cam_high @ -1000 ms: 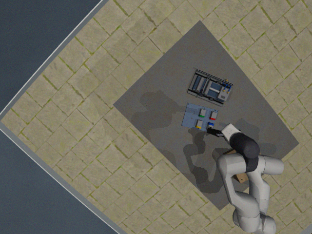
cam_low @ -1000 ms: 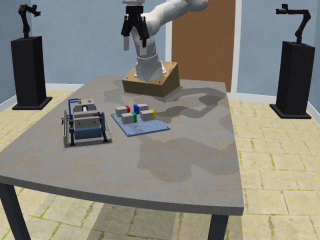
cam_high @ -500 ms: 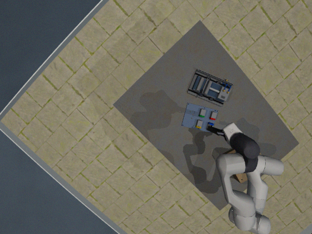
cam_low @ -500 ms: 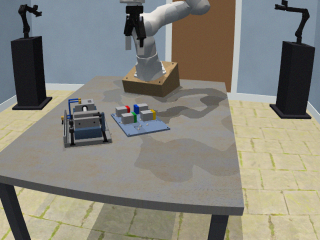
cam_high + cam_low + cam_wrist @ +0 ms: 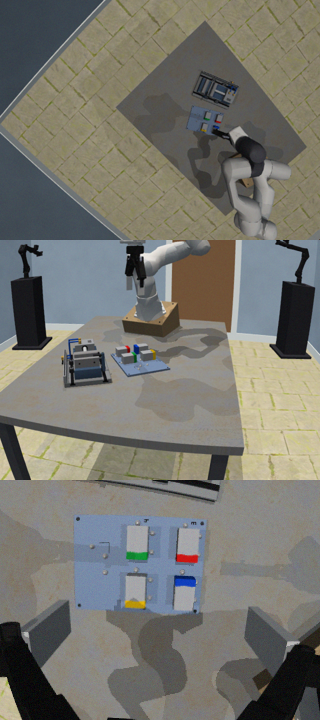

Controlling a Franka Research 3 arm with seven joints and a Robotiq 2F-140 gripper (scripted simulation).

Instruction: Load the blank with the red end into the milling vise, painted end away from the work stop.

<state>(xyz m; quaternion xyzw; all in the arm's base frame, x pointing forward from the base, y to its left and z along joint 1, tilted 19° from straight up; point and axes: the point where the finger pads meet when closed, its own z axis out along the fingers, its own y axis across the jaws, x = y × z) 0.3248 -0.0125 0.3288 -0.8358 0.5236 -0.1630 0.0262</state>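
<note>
The gripper (image 5: 215,131) (image 5: 134,285) (image 5: 158,620) is fully open, grasping nothing, raised above the table (image 5: 165,108) (image 5: 124,405) (image 5: 100,645). The blank with the red end (image 5: 218,118) (image 5: 122,350) (image 5: 187,545) lies on the infeed plate (image 5: 192,121) (image 5: 152,368) (image 5: 87,587). In the wrist view, relative to the plate's centre, it occupies the two o'clock position, red end towards six.

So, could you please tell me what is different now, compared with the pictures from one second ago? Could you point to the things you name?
The pincer (image 5: 215,131) (image 5: 134,288) (image 5: 158,620) has turned slightly, so its fingers look closer together from outside; seen from above, its white mounting has shifted a little right and up. Nothing was taken hold of or let go. The four blocks, the blue plate (image 5: 193,122) (image 5: 129,372) (image 5: 90,590) and the vise (image 5: 229,99) (image 5: 86,362) (image 5: 207,491) stayed.
</note>
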